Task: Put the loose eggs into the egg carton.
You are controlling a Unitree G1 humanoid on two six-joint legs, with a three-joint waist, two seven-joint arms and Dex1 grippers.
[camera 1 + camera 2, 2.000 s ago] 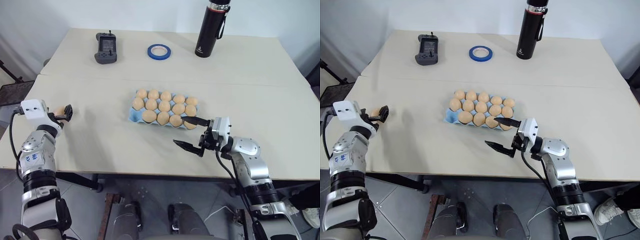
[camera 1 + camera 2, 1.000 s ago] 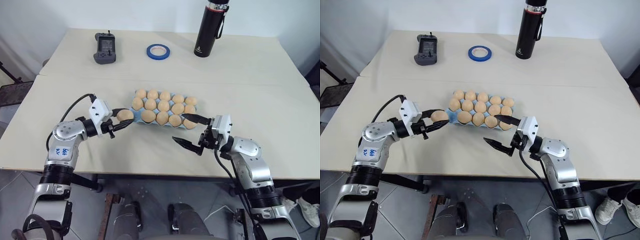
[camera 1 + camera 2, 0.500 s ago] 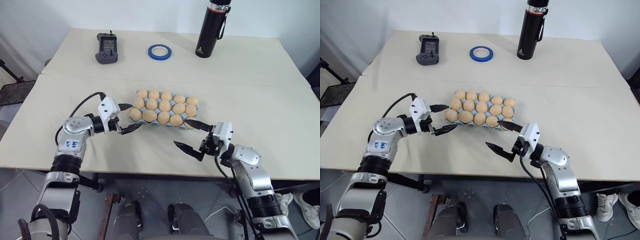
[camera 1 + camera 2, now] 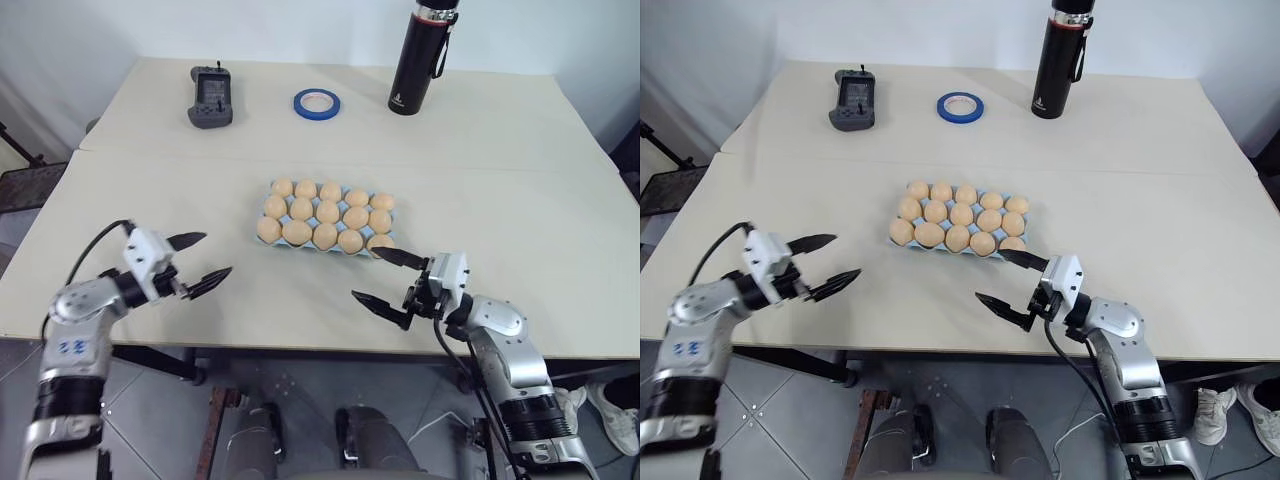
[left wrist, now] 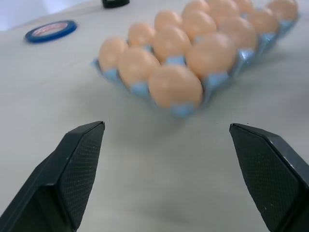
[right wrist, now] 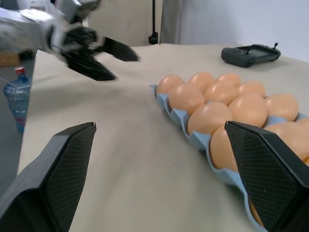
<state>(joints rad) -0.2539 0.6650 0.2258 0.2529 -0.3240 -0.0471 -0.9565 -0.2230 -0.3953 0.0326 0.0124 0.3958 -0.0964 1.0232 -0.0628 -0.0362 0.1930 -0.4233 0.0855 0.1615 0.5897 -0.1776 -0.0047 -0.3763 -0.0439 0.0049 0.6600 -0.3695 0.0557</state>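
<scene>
Both grippers, left (image 4: 198,256) and right (image 4: 383,277), hold empty jaws wide; no legible writing.

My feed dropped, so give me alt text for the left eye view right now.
A light-blue egg carton, its cups filled with tan eggs, sits mid-table. The left gripper and right gripper hover open and empty on either side. A controller, tape ring and black bottle stand behind.

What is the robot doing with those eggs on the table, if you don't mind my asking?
It has finished filling the egg carton with eggs, and every cup that can be seen now holds one. Both grippers are open and empty: the left gripper hangs over the table left of the carton, and the right gripper hovers by the carton's near right corner. No loose egg lies on the table.
</scene>
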